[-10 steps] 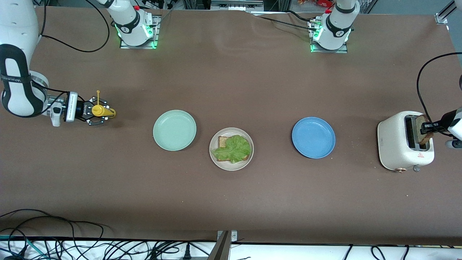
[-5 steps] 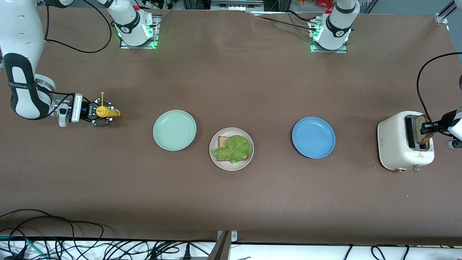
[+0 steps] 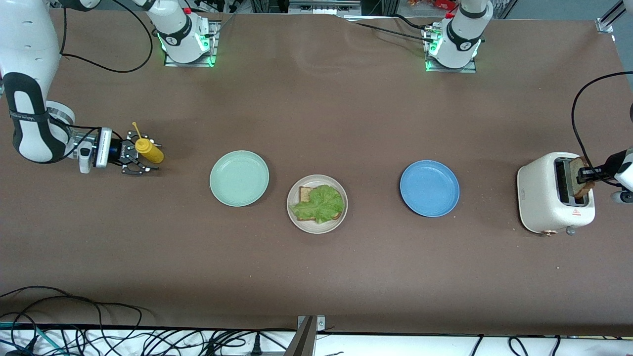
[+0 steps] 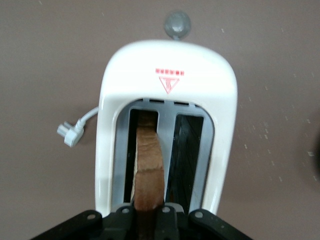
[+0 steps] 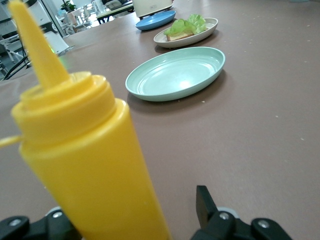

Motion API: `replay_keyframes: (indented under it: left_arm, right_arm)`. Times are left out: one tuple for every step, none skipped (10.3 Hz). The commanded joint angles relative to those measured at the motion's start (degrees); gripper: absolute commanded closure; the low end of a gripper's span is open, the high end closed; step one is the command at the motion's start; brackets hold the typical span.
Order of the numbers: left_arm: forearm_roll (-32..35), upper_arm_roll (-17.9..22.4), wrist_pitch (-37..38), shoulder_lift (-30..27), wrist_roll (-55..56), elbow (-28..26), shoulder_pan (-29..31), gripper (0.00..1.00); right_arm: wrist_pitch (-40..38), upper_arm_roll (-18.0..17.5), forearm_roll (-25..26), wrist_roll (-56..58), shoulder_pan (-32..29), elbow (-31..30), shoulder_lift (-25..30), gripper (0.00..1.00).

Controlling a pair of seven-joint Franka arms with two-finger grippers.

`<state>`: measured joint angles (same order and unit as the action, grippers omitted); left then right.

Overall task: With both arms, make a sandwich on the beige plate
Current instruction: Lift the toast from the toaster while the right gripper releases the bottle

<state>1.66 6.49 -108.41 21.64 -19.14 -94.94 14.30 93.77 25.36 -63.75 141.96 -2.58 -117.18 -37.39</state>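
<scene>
The beige plate holds one bread slice with a ruffled green lettuce leaf on top; the right wrist view shows this plate with the lettuce too. A second bread slice stands in a slot of the white toaster at the left arm's end. My left gripper is shut on its top edge; the left wrist view shows this bread pinched in the gripper. My right gripper is open around an upright yellow squeeze bottle. One fingertip stands apart from the bottle.
A mint-green plate lies between the bottle and the beige plate. A blue plate lies between the beige plate and the toaster. The toaster's white plug lies loose on the table. Cables hang along the table's front edge.
My right gripper has opened and let go of the yellow bottle, which now stands upright on the table instead of lying tilted in the grip. The left arm has not moved.
</scene>
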Motion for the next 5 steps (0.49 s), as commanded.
replay_keyframes:
  left_arm:
    - [2.1,0.2,10.1,3.0,1.3,11.6,-2.4,1.0]
    - [2.1,0.2,10.1,3.0,1.3,11.6,-2.4,1.0]
    - [2.1,0.2,10.1,3.0,1.3,11.7,-2.4,1.0]
    - [2.1,0.2,10.1,3.0,1.3,11.7,-2.4,1.0]
    - [1.8,0.2,10.1,3.0,1.3,11.7,-2.4,1.0]
  right_arm:
    - [-1.6,-0.1,0.0,-0.1,-3.0,0.6,-0.5,0.06]
    - [-1.6,-0.1,1.4,-0.4,-4.0,1.1,-0.5,0.05]
    - [-1.6,-0.1,2.7,-0.5,-5.0,1.8,-0.6,0.05]
    - [-1.6,-0.1,3.8,-0.8,-6.1,2.2,-0.6,0.05]
    - [-1.6,-0.1,5.3,-1.9,-7.0,3.1,-0.6,0.05]
